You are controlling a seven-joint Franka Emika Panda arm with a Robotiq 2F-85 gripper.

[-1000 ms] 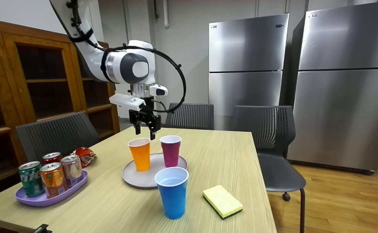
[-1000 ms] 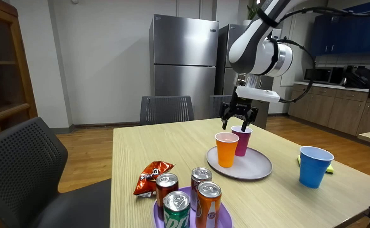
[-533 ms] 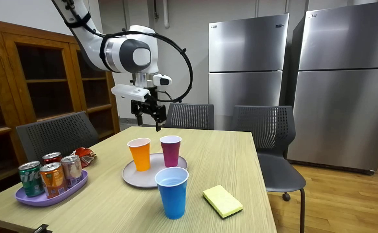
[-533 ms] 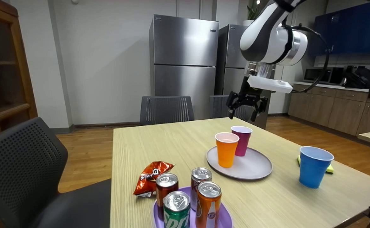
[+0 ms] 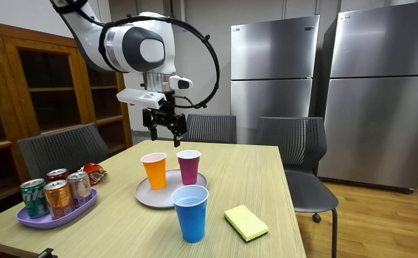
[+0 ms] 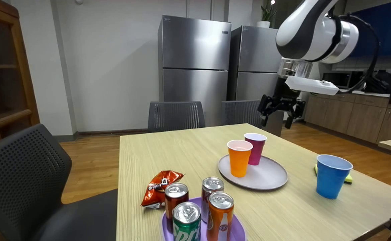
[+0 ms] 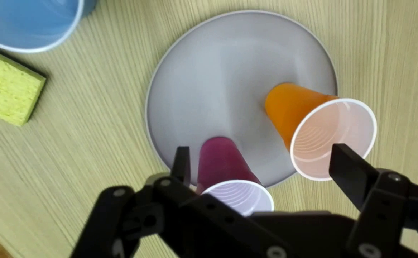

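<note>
My gripper point(image 5: 165, 139) is open and empty, in the air above the table. It also shows in an exterior view point(image 6: 276, 122) and in the wrist view point(image 7: 260, 157), with its fingers wide apart. Below it, an orange cup point(image 5: 155, 173) and a magenta cup point(image 5: 188, 170) stand upright on a round grey plate point(image 6: 275, 177). In the wrist view the right finger overlaps the mouth of the orange cup point(image 7: 287, 107). The magenta cup point(image 7: 223, 163) shows between the fingers, its rim partly hidden by the gripper. The gripper appears apart from both cups.
A blue cup point(image 5: 191, 218) stands upright near the plate, beside a yellow sponge point(image 5: 246, 222). A purple tray point(image 5: 83, 211) with several cans and a red snack bag point(image 6: 161, 187) lie at one side of the table point(image 6: 168, 150). Dark chairs point(image 5: 291, 150) stand around it.
My open gripper has risen away from the cups, then shifted sideways, rightward in the exterior view with the chair at left. The cups, plate and other objects have not moved.
</note>
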